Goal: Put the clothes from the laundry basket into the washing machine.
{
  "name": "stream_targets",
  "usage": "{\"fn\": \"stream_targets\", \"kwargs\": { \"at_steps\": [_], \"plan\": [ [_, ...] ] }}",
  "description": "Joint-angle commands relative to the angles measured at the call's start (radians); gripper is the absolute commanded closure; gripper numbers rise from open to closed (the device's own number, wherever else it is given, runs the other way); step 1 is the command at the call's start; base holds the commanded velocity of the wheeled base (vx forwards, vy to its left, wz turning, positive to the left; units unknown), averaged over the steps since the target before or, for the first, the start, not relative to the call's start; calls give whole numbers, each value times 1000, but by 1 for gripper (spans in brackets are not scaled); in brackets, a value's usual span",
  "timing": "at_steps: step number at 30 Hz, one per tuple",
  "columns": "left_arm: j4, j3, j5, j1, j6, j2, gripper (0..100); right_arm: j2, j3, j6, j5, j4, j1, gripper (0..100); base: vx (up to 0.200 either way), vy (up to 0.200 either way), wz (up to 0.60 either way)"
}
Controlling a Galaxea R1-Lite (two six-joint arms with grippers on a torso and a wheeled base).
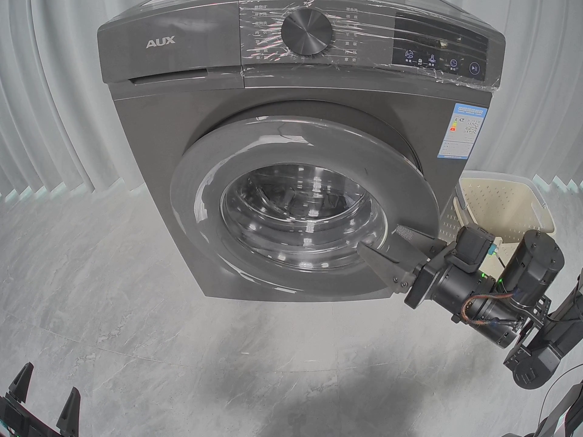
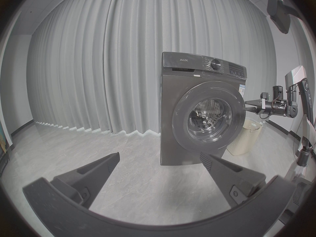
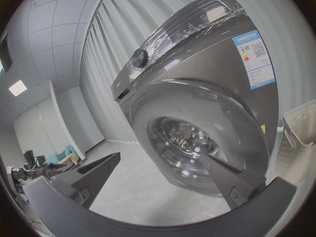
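The grey front-loading washing machine stands on the floor, its round glass door looking slightly ajar along its right side. My right gripper is open at the door's lower right edge, one finger in front of the rim, nothing between its fingers. Across the room in the left wrist view, that right gripper points at the door's right edge. The cream laundry basket stands right of the machine; its contents are hidden. My left gripper hangs open and low at the near left.
Pale curtains hang behind the washing machine. Bare grey tiled floor spreads in front and to the left. The laundry basket sits close against the washing machine's right side.
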Motion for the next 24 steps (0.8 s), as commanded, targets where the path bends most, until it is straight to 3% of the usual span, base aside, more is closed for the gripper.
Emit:
{"fn": "stream_targets", "kwargs": {
  "at_steps": [1,7,13,19,24],
  "plan": [
    [1,18,-1,0,1,-16,0,32,-51,-1,-18,-4,-24,0,0,0,0],
    [1,18,-1,0,1,-16,0,25,-29,-2,-21,-4,-25,0,0,0,0],
    [1,18,1,0,2,-16,0,-3,63,-39,-19,-6,-1,0,0,0,0],
    [1,18,1,0,2,-16,0,-9,-37,-34,-22,-4,-42,0,0,0,0],
    [1,18,-1,0,2,-16,0,-3,-63,-34,-22,-4,-73,0,0,0,0]
  ]
}}
